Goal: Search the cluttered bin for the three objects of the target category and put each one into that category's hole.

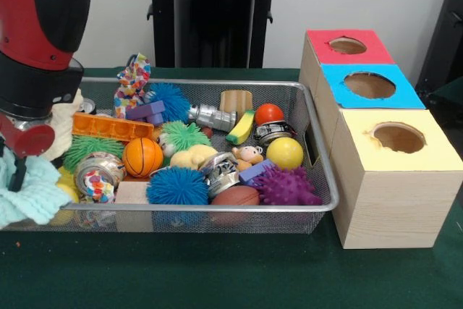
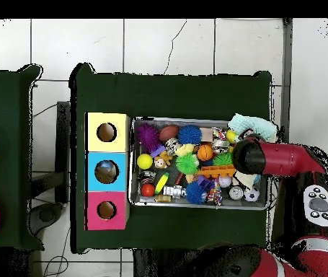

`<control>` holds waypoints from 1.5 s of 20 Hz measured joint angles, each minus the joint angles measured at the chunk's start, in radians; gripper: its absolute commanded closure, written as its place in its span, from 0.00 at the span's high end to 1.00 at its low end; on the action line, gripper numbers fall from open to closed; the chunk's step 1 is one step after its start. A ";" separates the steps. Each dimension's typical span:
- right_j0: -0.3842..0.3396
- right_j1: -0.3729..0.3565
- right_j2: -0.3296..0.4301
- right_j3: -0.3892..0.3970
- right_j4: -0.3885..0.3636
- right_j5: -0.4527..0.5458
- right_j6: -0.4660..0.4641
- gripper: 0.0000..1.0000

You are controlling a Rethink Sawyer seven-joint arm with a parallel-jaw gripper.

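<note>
Fingers cannot be told wide or narrow, hidden low at the left of the front view under the arm (image 1: 36,41), which hangs over the bin (image 1: 318,171) mid-desk, so searching seems underway and a pick comes next.

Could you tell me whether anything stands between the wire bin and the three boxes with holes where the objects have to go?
Nothing visible does. The wire bin sits right beside the yellow-topped box, with the blue-topped box and red-topped box in a row behind it. All three holes face up and look uncovered; only the bin's own rim must be cleared.
</note>
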 measured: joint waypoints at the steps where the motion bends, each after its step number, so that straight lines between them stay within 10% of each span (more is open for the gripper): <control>1: 0.000 -0.002 0.004 0.002 0.000 0.002 0.000 1.00; 30: 0.192 -0.092 -0.046 0.093 0.027 0.377 0.000 1.00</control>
